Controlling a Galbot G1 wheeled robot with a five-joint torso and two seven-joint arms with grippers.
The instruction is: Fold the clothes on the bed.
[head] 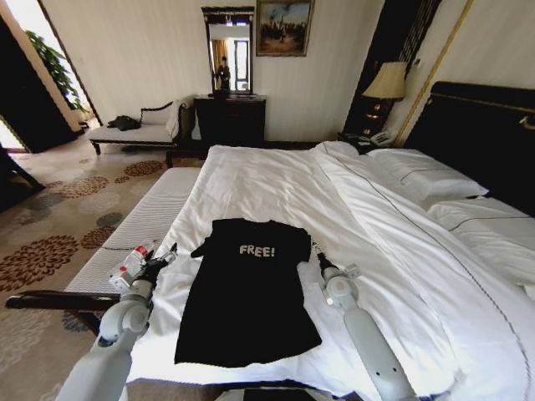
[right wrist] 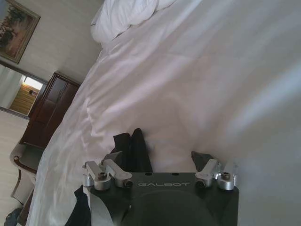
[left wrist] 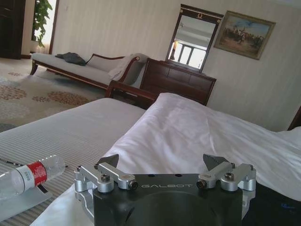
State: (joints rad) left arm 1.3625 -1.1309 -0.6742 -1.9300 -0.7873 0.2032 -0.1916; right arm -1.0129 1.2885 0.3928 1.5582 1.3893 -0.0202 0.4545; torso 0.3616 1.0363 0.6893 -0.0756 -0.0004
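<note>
The T-shirt (head: 247, 292) lies flat and unfolded on the bed (head: 401, 276), flanked by the open, empty left pincer (head: 164, 259) and right pincer (head: 318, 255).

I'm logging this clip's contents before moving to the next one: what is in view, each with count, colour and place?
T-shirt: one, black with white "FREE!" lettering, spread flat on the bed's near end.
Bed: one, white sheets, dark headboard, ahead of the robot.
Pillows: at least two, white, by the headboard.
Bottle: one, clear with a red-and-white label, lying beside the left tool.
Chaise: one, dark wood with white cushion, at the far wall.
Dresser: one, dark wood, at the far wall under a mirror.
Painting: one, framed, on the wall.
Lamp: one, cream shade, beside the bed.
Left tool: open, by the T-shirt's left sleeve.
Right tool: open, by its right sleeve.
</note>
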